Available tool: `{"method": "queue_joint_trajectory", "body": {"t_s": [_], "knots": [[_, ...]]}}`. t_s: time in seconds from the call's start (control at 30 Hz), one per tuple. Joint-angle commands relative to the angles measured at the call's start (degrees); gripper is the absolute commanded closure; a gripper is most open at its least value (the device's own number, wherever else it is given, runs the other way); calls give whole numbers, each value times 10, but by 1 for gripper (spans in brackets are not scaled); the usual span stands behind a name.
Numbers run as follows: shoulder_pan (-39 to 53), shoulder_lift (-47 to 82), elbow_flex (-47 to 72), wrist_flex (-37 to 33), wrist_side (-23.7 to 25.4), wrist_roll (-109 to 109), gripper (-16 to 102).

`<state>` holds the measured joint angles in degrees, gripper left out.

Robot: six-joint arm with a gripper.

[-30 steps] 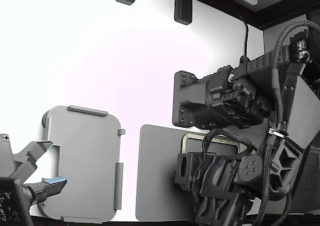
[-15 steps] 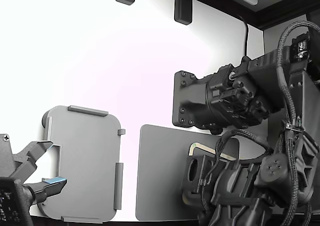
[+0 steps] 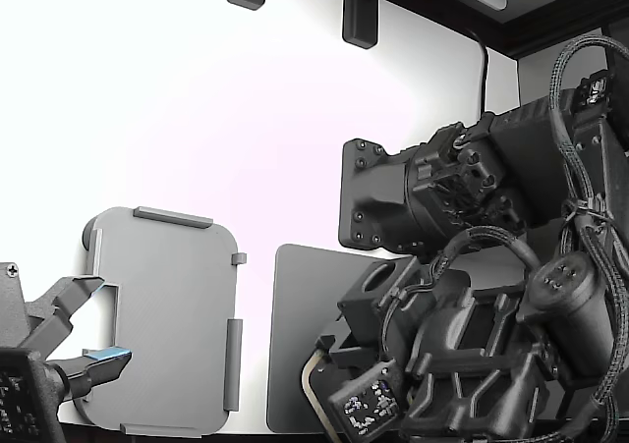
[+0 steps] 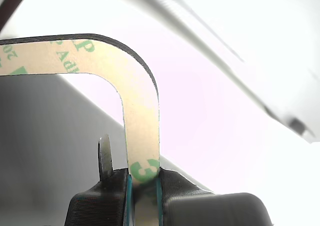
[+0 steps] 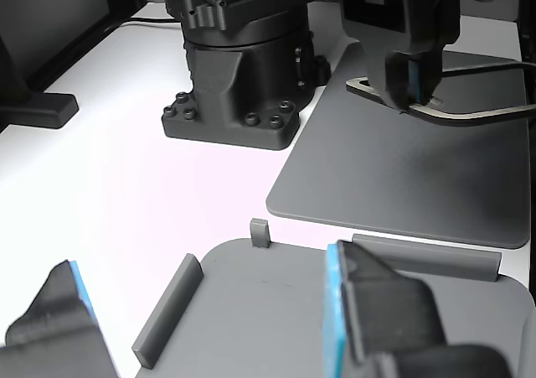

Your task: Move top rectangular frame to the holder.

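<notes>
The top rectangular frame [image 4: 140,110] is a thin beige strip with green print and a black edge. My gripper [image 4: 144,178] is shut on one side of it between blue-lined fingers. In the other view the gripper [image 5: 412,80] holds the frame [image 5: 469,114] tilted just above the dark mat [image 5: 394,168]. In the exterior view only a beige corner of the frame [image 3: 312,392] shows below my arm, near the mat's front. The holder [image 3: 162,315], a light grey tray with raised tabs, lies apart at the exterior view's left and is empty.
A second arm's open gripper [image 3: 84,330] with blue pads hovers over the holder's near-left edge; its fingers [image 5: 360,319] fill the other view's foreground. A black arm base [image 5: 239,85] stands beside the mat [image 3: 305,335]. Black posts hang at the top [image 3: 359,16].
My arm has swung toward the exterior view's right. The frame has left its place at the back of the mat and now hangs in the gripper near the mat's front.
</notes>
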<state>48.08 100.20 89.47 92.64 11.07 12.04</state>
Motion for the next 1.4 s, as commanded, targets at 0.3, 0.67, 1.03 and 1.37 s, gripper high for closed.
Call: {"method": "queue_joint_trajectory", "body": {"t_s": [0.3,0.67,1.03,1.37], "knots": [[-115,-33,-105,19,-10,132,98],[-194,-78,-167,21,-14,160,97],[-256,-134,-200,2,-11,107,97],[-278,-168,-202,-43,-4,98,97]]}}
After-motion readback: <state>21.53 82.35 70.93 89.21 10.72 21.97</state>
